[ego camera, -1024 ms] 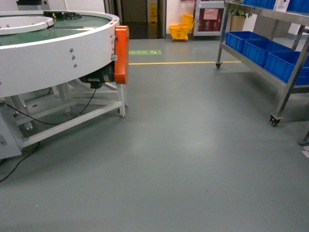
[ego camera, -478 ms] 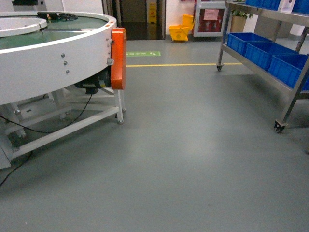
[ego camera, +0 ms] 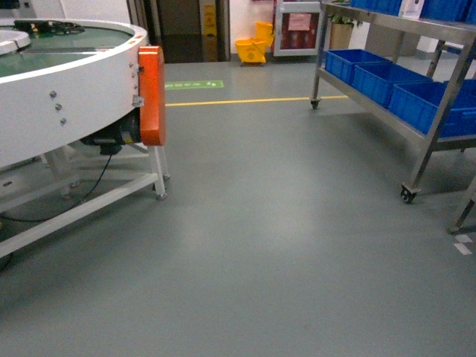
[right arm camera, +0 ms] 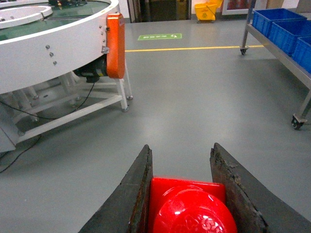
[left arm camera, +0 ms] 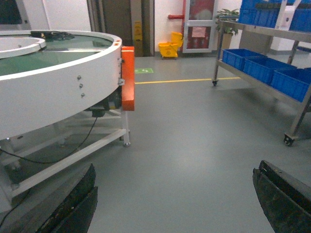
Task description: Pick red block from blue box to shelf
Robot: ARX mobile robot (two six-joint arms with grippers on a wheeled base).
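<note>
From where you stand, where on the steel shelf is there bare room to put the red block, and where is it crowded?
The lower tier of the shelf is crowded: bright blue crates sit side by side, leaving only a narrow bare front rail. The upper tier also carries crates. The widest free area is the grey floor between shelf and round white table. The right gripper holds the red block.

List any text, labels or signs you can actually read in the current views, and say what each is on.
None can be read.
Green floor marking: white characters, blurred.
Yellow standing sign in the doorway: markings too small.
Red-framed cabinet: pale notice on its door, blurred.
White label on the shelf top tier: unreadable.
Red block in the right gripper: embossed stud marking, not legible.
</note>
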